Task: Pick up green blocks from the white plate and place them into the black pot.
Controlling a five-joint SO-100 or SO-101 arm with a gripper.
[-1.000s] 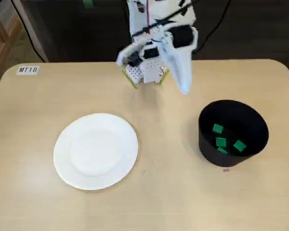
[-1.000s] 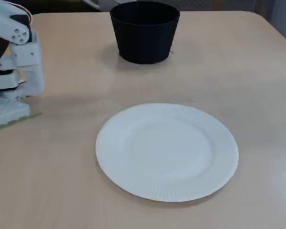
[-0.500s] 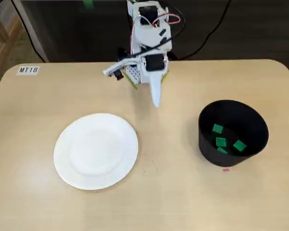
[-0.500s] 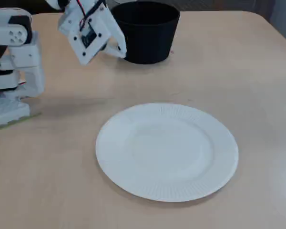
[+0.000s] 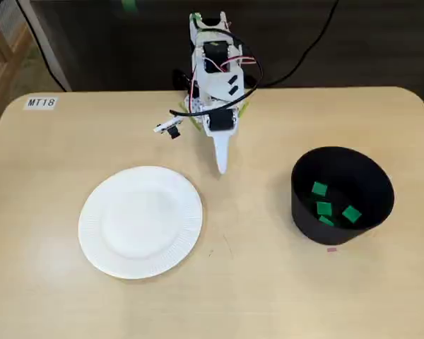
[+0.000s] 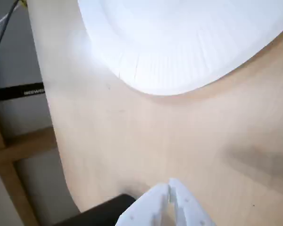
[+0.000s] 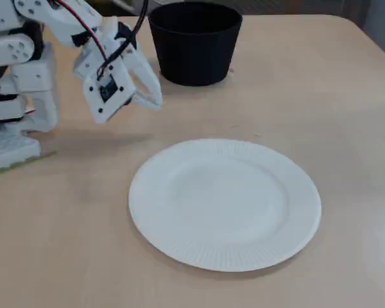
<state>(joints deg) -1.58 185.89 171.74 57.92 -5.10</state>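
Hanging low over the table (image 5: 254, 296), the gripper (image 5: 222, 165) points down between plate (image 5: 99, 247) and pot (image 5: 304, 212). In a fixed view the plate lies down and to its left, the pot to its right, both near. The jaws are pressed together with nothing between them (the wrist view shows this best). The plate is bare in every view, so no block is left to fetch. The blocks (image 5: 324, 207) lie on the pot's floor: small flat green squares, 4 as far as I can count, 1 close against the wall. I judge the task done.
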